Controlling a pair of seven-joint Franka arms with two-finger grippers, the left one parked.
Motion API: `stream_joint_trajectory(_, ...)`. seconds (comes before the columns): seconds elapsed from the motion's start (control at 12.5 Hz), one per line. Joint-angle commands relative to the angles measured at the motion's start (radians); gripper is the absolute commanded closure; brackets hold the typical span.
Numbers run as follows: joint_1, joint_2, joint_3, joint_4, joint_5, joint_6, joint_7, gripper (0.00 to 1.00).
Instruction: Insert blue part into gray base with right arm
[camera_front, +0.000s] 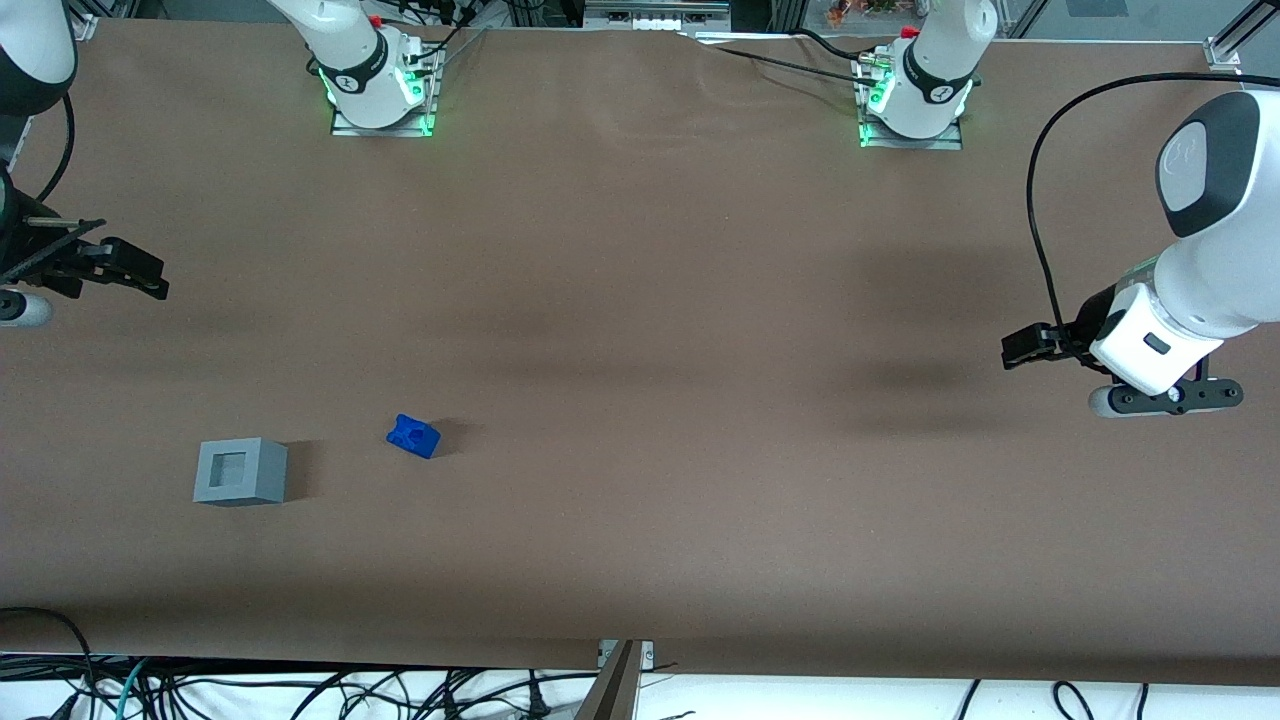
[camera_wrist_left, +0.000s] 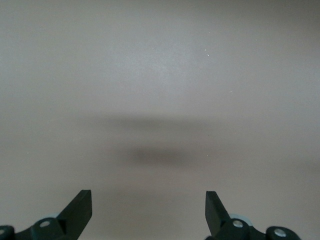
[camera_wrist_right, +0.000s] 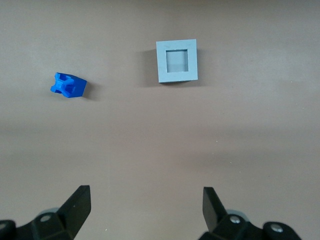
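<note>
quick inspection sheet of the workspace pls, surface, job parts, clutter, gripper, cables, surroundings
surface: brown table cover, slightly wrinkled near the arm bases.
blue part: blue part lies loose on the table, apart from the base, not inserted.
gray base: gray base stands with its square recess empty, a little nearer the front camera than the blue part.
clutter: nothing seen.
gripper: right gripper open, holding nothing, raised above the table at the working arm's end, away from both parts.
cables: cables bundled off the table's near edge.
surroundings: two arm bases with green lights.
</note>
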Motion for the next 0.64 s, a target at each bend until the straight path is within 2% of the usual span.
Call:
stream_joint_trajectory(0.0,-0.005,0.004,0.004,0.019,0.009,-0.004,-0.013,0.01)
stream_joint_trajectory(0.56,0.001,0.079,0.005,0.016,0.014,0.015,-0.085,0.02)
